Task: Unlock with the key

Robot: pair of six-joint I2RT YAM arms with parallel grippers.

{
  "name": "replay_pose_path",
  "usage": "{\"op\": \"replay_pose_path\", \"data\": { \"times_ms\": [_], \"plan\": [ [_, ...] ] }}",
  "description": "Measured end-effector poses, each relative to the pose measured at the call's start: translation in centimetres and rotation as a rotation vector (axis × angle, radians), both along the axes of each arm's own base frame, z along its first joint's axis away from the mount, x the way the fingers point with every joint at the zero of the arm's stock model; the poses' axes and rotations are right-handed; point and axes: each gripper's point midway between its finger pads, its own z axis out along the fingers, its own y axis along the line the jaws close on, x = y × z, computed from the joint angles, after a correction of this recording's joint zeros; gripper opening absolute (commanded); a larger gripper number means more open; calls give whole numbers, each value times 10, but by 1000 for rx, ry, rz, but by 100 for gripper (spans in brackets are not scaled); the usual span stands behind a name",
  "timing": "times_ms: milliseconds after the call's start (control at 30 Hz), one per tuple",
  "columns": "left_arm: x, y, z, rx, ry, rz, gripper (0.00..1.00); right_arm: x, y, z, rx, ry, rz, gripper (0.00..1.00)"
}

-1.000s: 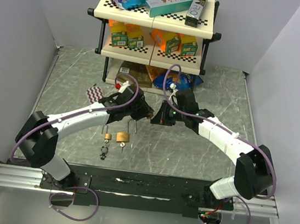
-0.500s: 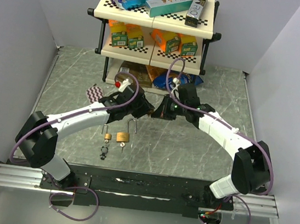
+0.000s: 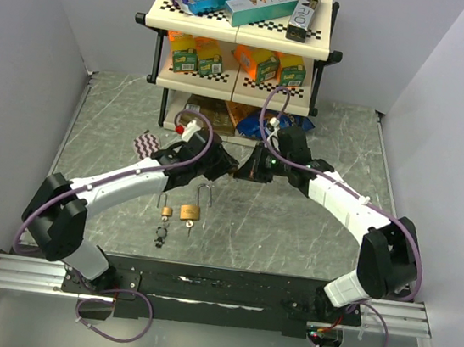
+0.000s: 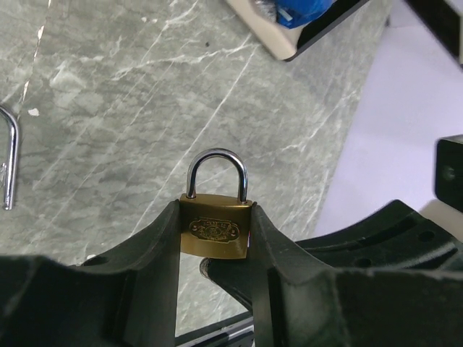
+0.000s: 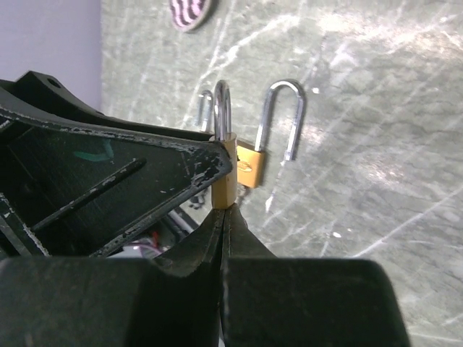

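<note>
My left gripper (image 3: 229,171) is shut on the sides of a small brass padlock (image 4: 215,228) and holds it above the table, shackle closed. My right gripper (image 3: 246,173) meets it from the right. In the right wrist view the right gripper (image 5: 226,211) is shut, its tips pressed against the bottom end of the padlock (image 5: 224,189). The key is hidden between the pads. The right fingertip (image 4: 217,269) shows just under the padlock body in the left wrist view.
A second brass padlock (image 3: 190,212) with an open shackle lies on the table below the grippers, also seen in the right wrist view (image 5: 252,165). A smaller padlock (image 3: 166,211) and loose keys (image 3: 161,234) lie beside it. A stocked shelf (image 3: 242,34) stands behind.
The right gripper has moved slightly up and toward the shelf, still shut, at the underside of the held padlock. The left gripper has shifted slightly toward the shelf with the padlock.
</note>
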Motion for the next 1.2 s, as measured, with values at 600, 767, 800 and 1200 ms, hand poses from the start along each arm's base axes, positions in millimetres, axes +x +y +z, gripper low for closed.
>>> {"op": "replay_pose_path", "data": {
  "times_ms": [600, 767, 800, 1200],
  "plan": [
    [-2, 14, 50, -140, -177, 48, 1, 4, 7, 44, 266, 57, 50, 0],
    [-1, 14, 56, -148, -197, 49, 1, 6, 6, 48, 311, 64, 51, 0],
    [0, 14, 56, -148, -199, 48, 1, 6, 6, 48, 318, 67, 50, 0],
    [-5, 22, 69, -179, -263, 50, 1, 3, 12, 59, 405, 89, 84, 0]
  ]
}}
